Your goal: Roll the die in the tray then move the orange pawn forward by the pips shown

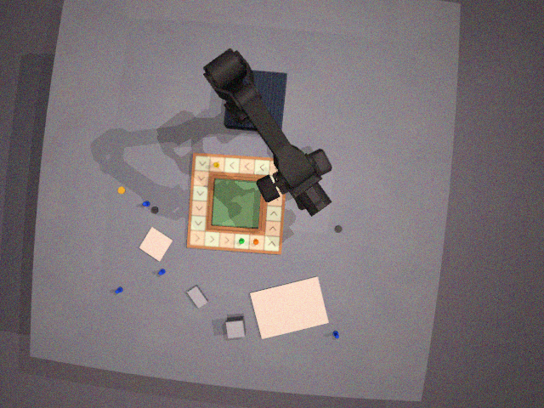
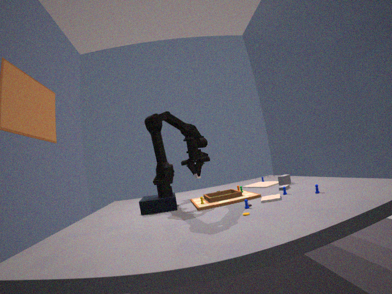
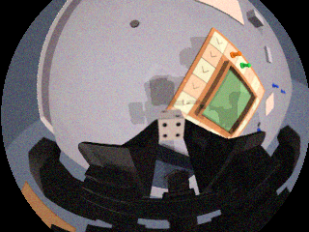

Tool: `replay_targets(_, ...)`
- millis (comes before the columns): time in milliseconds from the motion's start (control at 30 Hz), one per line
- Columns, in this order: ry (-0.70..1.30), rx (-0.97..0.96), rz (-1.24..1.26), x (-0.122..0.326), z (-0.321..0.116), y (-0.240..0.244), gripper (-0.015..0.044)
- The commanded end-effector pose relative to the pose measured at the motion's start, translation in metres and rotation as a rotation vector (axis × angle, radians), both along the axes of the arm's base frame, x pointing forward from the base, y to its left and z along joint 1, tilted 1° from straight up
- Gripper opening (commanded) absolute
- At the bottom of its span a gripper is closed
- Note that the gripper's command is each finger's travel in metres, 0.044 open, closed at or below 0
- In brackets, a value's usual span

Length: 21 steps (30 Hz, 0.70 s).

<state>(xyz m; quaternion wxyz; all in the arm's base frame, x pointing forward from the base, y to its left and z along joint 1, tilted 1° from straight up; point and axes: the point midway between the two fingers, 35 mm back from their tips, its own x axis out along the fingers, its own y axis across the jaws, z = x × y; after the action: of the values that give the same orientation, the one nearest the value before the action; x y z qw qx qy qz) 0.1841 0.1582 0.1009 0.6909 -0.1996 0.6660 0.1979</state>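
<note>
My gripper (image 2: 197,174) (image 3: 170,123) is shut on the white die (image 2: 197,177) (image 3: 171,129), raised well above the table. In the wrist view a face with four pips faces the camera. The tray (image 1: 209,202) (image 2: 218,199) with a green floor sits in the middle of the board (image 1: 188,241) (image 2: 202,207) and holds no die. The orange pawn (image 1: 255,241) (image 2: 238,188) (image 3: 235,54) stands on the board's front row in the top view, just right of the green pawn (image 1: 240,240) (image 2: 241,188) (image 3: 245,65). The arm hides the board's upper right corner in the top view.
A yellow pawn (image 1: 216,165) (image 2: 201,200) stands on the board's back row. Several blue pawns, a yellow disc (image 1: 121,189) (image 2: 246,214), dark discs, a large pale sheet (image 1: 289,307), a small pale square (image 1: 155,244) and two grey blocks lie around the board.
</note>
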Motion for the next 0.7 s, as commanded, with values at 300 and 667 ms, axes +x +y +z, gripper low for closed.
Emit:
replay_targets(300,-0.006,-0.007,-0.183,0.035,-0.008,-0.040,0.0000)
replay_targets(667,-0.005,-0.008,-0.333,0.062,-0.017,-0.081,0.0000)
